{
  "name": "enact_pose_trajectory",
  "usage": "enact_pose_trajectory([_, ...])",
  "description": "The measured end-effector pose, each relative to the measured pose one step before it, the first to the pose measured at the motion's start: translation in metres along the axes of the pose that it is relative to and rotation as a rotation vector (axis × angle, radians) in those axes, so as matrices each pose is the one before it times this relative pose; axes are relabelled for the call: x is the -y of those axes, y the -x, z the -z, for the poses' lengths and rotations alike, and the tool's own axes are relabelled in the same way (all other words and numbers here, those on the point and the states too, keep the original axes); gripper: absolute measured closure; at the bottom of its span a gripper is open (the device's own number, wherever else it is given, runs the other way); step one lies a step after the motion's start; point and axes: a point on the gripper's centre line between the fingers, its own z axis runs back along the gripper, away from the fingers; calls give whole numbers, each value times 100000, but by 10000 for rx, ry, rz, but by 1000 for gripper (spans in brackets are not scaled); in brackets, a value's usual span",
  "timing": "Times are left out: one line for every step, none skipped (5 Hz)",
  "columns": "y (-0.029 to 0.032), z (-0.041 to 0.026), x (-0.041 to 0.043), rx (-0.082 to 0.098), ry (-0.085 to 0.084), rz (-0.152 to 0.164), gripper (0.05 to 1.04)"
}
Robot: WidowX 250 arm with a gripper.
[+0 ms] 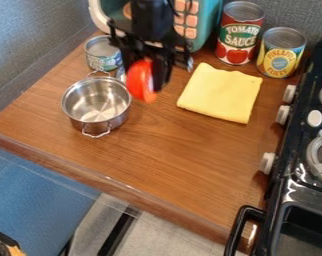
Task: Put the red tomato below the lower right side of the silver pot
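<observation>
The tomato is in the gripper, whose fingers stand parted by about its width and look closed on it. It hangs above the bench, at 2 o'clock from the pot and close to its rim in the view; how high it is, I cannot tell.

The step in hand is the carry. The place wanted is at 4 to 5 o'clock from the pot, on bare wood. Keep the tomato clear of the rim: swing it out a little towards 3 o'clock, then bring it down the view past the pot's side, and only then lower it. Leave room for the loop handle at 6 o'clock, which an arm coming in too near could catch. Being round, the tomato may roll, so it is best let go once it touches wood, with the fingers eased apart and lifted straight up.

Further out, the yellow cloth lies at 3 o'clock, the small can at 12, the red can at 2, the yellow can between 2 and 3, and the stove at 4.
</observation>
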Motion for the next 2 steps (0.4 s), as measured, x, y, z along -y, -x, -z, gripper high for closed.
enact_pose_trajectory([886, 2163, 960, -181, -232, 482, 597])
enact_pose_trajectory([563, 2732, 1578, -482, 79, 629, 597])
